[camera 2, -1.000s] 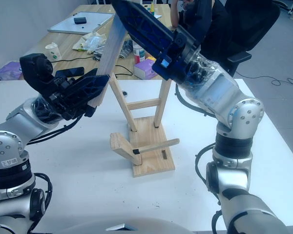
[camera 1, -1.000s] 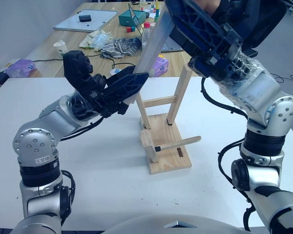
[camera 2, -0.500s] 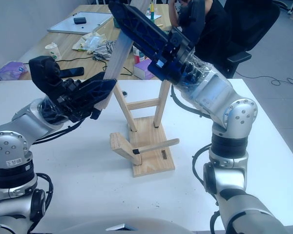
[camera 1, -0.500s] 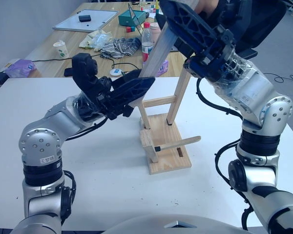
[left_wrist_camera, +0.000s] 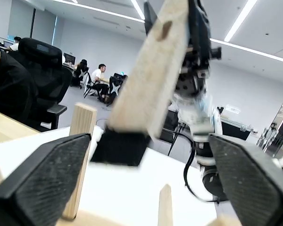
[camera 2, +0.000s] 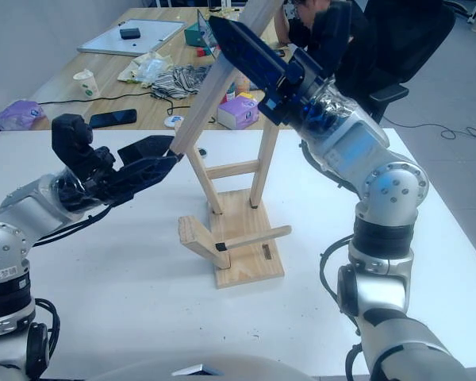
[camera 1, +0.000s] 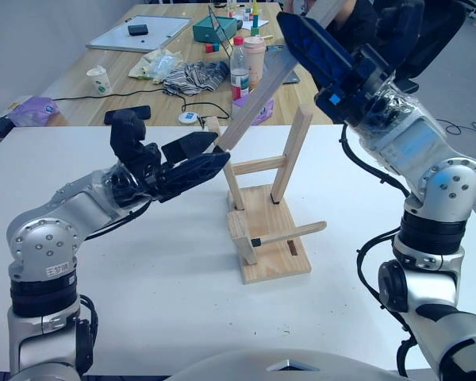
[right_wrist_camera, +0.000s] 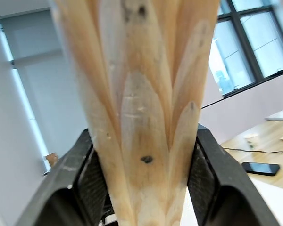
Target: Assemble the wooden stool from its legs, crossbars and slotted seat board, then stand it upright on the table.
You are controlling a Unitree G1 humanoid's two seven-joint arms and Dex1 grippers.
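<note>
The seat board (camera 1: 274, 266) lies mid-tabletop (camera 1: 143, 262), a leg pair (camera 1: 289, 155) already standing in it. Beyond, the left pincer (camera 1: 219, 148) gapes, released, around the foot of a loose leg (camera 2: 214, 86) — clenched high by the right pincer (right_wrist_camera: 144, 141). Next, probably: steer that foot into a free slot.

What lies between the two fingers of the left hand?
The black-capped lower end of the wooden leg that the right hand grips; the left wrist view shows it.
</note>
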